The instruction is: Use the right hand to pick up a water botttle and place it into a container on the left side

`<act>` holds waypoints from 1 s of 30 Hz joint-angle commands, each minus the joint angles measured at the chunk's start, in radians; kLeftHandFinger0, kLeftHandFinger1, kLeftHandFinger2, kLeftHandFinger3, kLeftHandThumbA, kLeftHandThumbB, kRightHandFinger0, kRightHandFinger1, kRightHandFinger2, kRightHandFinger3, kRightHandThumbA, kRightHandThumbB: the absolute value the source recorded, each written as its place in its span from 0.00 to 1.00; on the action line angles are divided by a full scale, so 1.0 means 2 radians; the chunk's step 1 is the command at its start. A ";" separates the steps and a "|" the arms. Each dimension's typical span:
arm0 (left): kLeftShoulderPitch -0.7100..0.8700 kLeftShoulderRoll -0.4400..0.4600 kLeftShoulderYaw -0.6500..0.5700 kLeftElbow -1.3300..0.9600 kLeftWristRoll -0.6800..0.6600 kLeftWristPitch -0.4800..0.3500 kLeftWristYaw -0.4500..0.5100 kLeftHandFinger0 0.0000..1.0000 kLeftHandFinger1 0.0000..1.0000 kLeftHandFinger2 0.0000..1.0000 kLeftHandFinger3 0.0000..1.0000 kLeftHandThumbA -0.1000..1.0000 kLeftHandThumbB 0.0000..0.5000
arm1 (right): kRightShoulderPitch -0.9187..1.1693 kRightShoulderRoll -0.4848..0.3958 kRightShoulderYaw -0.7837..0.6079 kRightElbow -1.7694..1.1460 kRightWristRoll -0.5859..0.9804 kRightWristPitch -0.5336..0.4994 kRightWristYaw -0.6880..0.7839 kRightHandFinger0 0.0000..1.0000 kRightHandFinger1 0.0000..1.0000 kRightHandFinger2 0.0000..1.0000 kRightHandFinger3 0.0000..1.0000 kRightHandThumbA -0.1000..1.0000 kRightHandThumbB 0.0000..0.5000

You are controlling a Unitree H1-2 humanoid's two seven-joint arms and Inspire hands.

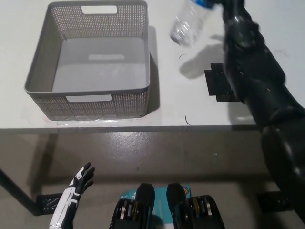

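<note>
Black right hand (228, 5) is gripping the clear plastic water bottle (187, 23) near its neck at the top edge of the view; the bottle is hanging tilted, lifted clear of the white table (190, 105). Judged step: transport toward the container. The grey perforated plastic basket (88, 57) is lying to the left of the hand and lower in the view, holding nothing visible. The next move calls for carrying the bottle leftward over the basket's near rim before lowering and releasing. White left hand (78, 183) is resting far below-left, fingers spread.
</note>
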 commanded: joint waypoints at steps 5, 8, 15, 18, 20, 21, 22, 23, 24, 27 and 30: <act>0.004 0.013 -0.012 -0.004 0.013 -0.022 -0.008 1.00 1.00 1.00 1.00 1.00 0.10 | -0.057 0.062 0.033 -0.111 -0.047 0.005 -0.030 0.00 0.30 0.70 0.76 0.00 0.23; 0.001 0.012 -0.016 0.000 0.013 -0.032 -0.007 1.00 1.00 1.00 1.00 1.00 0.06 | -0.057 0.083 0.036 -0.116 -0.046 0.018 -0.031 0.01 0.32 0.72 0.77 0.00 0.30; -0.001 0.013 -0.023 -0.003 0.018 -0.031 -0.006 1.00 1.00 1.00 1.00 1.00 0.04 | -0.057 0.120 0.056 -0.042 -0.069 -0.003 -0.048 0.00 0.29 0.73 0.78 0.00 0.26; 0.002 0.013 -0.025 -0.009 0.021 -0.025 -0.006 1.00 1.00 1.00 1.00 1.00 0.04 | -0.052 0.119 0.083 0.015 -0.096 -0.022 -0.075 0.00 0.29 0.71 0.82 0.00 0.27; 0.003 0.012 -0.025 -0.008 0.025 -0.034 -0.003 1.00 1.00 0.99 1.00 1.00 0.00 | -0.046 0.117 0.108 0.050 -0.119 -0.035 -0.098 0.00 0.30 0.72 0.82 0.00 0.26; 0.004 0.011 -0.026 -0.011 0.028 -0.030 -0.002 1.00 1.00 0.98 1.00 1.00 0.00 | -0.041 0.116 0.120 0.068 -0.125 -0.035 -0.102 0.00 0.32 0.74 0.84 0.00 0.25; 0.005 0.011 -0.027 -0.012 0.030 -0.030 -0.002 1.00 1.00 0.97 1.00 1.00 0.00 | -0.037 0.116 0.125 0.078 -0.126 -0.029 -0.103 0.00 0.37 0.78 0.87 0.00 0.24; 0.007 0.011 -0.029 -0.016 0.033 -0.029 -0.002 1.00 1.00 0.97 0.99 1.00 0.00 | -0.032 0.114 0.134 0.086 -0.131 -0.025 -0.109 0.02 0.41 0.82 0.90 0.00 0.24; 0.008 0.011 -0.030 -0.017 0.037 -0.030 -0.002 1.00 1.00 0.96 0.98 1.00 0.00 | -0.027 0.113 0.136 0.090 -0.129 -0.022 -0.108 0.01 0.42 0.84 0.91 0.00 0.22; 0.008 0.008 -0.032 -0.017 0.038 -0.029 0.000 1.00 1.00 0.95 0.96 1.00 0.00 | -0.022 0.111 0.144 0.098 -0.133 -0.018 -0.118 0.00 0.41 0.82 0.92 0.00 0.18; 0.007 0.009 -0.033 -0.018 0.039 -0.024 -0.001 1.00 1.00 0.95 0.92 1.00 0.02 | -0.021 0.111 0.153 0.101 -0.142 -0.023 -0.145 0.01 0.42 0.81 0.85 0.00 0.19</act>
